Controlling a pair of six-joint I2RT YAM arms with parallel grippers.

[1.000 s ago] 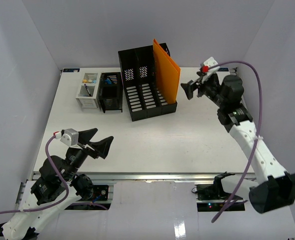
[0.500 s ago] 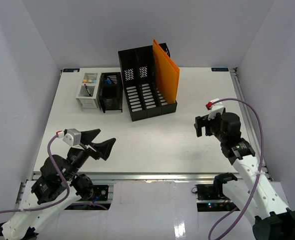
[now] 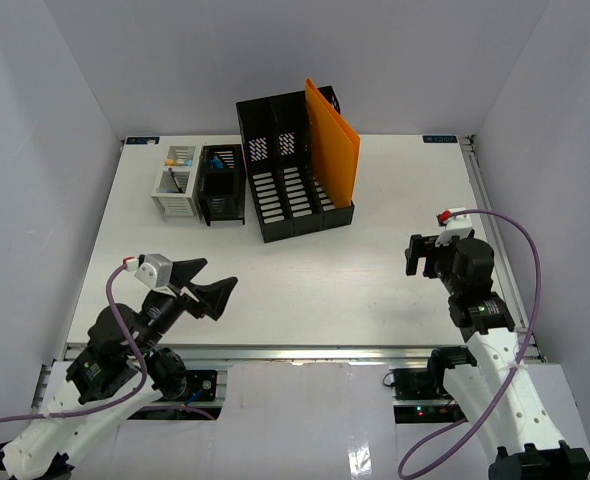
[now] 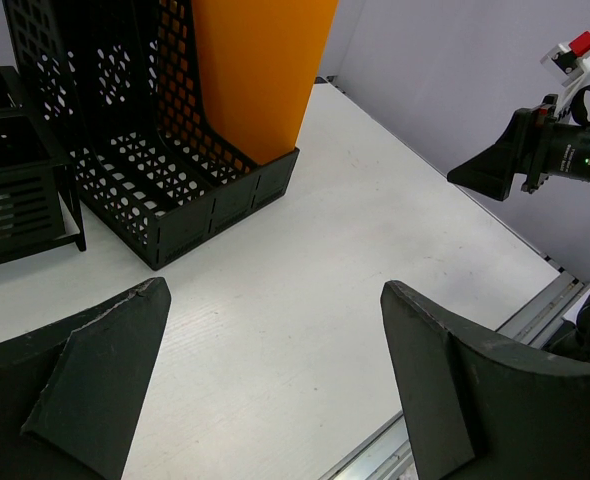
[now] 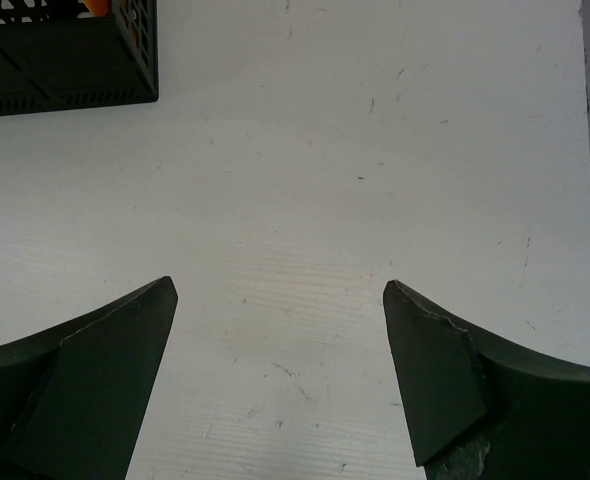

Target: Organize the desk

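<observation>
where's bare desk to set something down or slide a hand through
Bare: the front half of the white desk, between the open left gripper and open right gripper, and the right strip beside the orange folder. Crowded: back left, where the white bin, black mesh bin and black file rack stand close.

I see two matching arms from my station: the left arm (image 3: 100, 360) and the right arm (image 3: 497, 372) are white shells joined by black motor housings. A purple cable (image 3: 531, 262) curves off each one and runs to a small pale camera box (image 3: 156, 268) at the wrist. The right arm's box carries a red tab (image 3: 445, 215). The left pincer (image 3: 207, 282) and the right pincer (image 3: 424, 254) are matte black, with broad wedge fingers (image 4: 85, 390) tapering to blunt tips. Close up, their edges look rough and a little chipped.
</observation>
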